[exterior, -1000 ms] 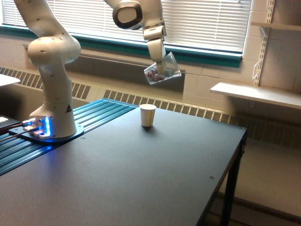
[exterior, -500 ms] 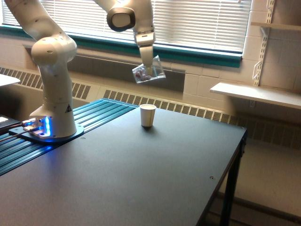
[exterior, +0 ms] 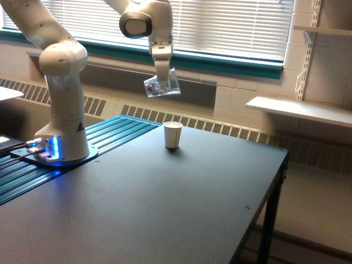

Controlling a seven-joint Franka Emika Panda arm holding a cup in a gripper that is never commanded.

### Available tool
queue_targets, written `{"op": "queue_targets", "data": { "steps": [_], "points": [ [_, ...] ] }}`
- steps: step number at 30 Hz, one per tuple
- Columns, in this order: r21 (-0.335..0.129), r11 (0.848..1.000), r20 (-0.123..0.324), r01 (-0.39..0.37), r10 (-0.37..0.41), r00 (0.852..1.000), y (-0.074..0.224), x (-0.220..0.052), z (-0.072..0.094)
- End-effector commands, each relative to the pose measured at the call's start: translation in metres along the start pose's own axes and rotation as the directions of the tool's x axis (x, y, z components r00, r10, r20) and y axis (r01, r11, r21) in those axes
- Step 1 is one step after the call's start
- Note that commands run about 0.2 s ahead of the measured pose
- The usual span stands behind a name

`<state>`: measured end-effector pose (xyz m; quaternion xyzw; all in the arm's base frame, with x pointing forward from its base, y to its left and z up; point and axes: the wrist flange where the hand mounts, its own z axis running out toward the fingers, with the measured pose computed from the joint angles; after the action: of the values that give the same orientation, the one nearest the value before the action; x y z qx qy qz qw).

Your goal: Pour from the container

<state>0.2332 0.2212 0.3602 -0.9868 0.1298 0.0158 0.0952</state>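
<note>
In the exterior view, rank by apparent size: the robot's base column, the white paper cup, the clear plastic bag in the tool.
1. Robot's base column, by far the largest.
2. Clear plastic bag, tilted.
3. White paper cup, the smallest.

clear plastic bag with reddish-purple pieces, white cup [exterior: 172,135]

Container [exterior: 162,87] above table [exterior: 165,209] (tilted); paper cup [exterior: 172,135] below-right
</note>
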Motion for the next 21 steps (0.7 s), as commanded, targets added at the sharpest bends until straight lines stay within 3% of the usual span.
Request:
{"op": "queue_targets", "data": {
  "steps": [1,13,21],
  "points": [
    [-0.037,0.999,0.070,0.030,-0.028,0.997,0.003,-0.014,0.022],
    [-0.068,0.997,0.149,0.022,-0.012,0.989,-0.003,-0.015,0.057],
    [-0.062,0.998,0.188,-0.013,0.024,0.982,-0.010,-0.002,0.068]
  ]
}}
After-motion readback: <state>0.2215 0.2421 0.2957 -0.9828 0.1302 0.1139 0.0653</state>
